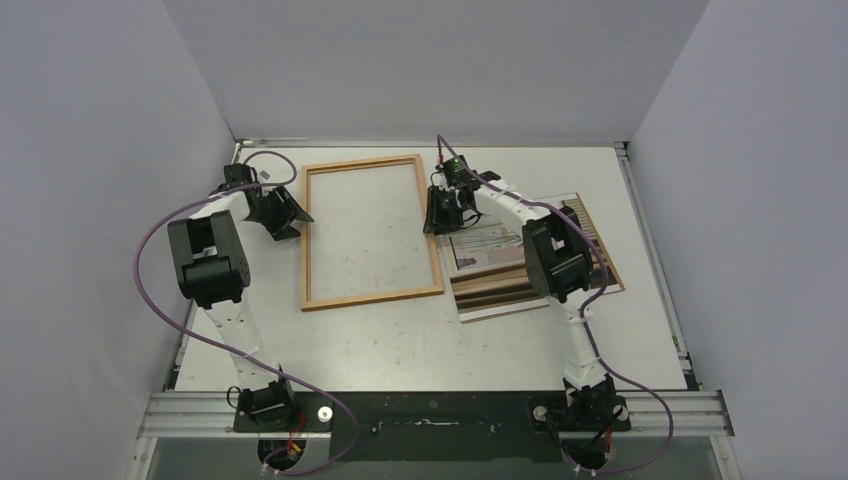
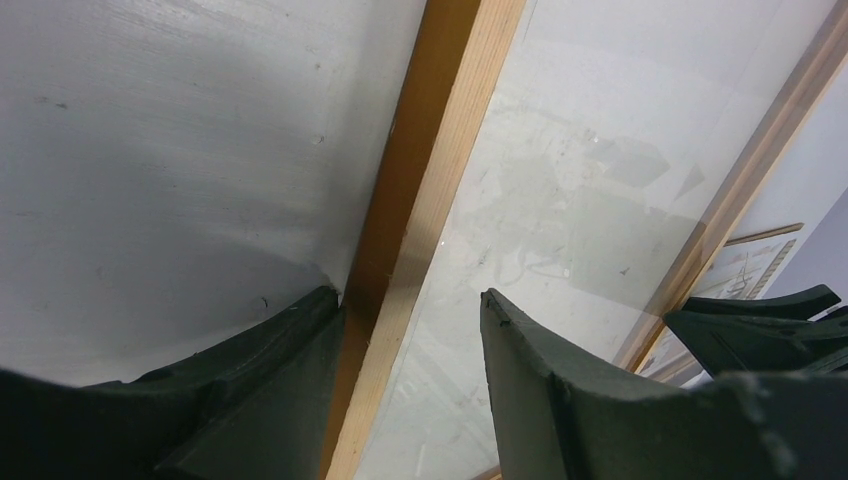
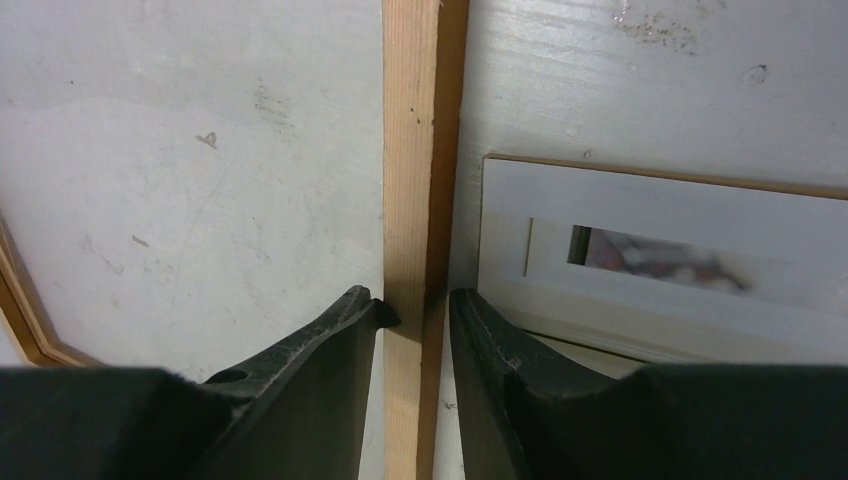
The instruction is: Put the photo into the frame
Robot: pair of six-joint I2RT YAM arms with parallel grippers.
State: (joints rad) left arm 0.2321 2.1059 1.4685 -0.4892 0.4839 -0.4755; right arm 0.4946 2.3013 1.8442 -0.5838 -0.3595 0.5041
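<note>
Hold the frame [image 1: 372, 298] by its thin side rails; likely light, stiff. Pinching one with right gripper [image 3: 420, 305], open around the other with left gripper [image 2: 412, 295].

Scuffed white table [image 1: 400, 340] carrying the orange-brown frame [image 1: 372, 296] left of centre, with the photo [image 1: 490, 285] lying face-up just right of it.

The frame [image 3: 410, 150] is orange-brown wood, matt, with straight visible grain. The pane [image 2: 540, 200] inside it is glossy, reflective and smudged. The photo [image 3: 660, 215] is smooth paper with a white border. The tabletop [image 2: 150, 150] is white, matt, scuffed and speckled. The fingers [image 3: 300, 390] of the right gripper [image 3: 413, 310] are black matt plastic.
</note>
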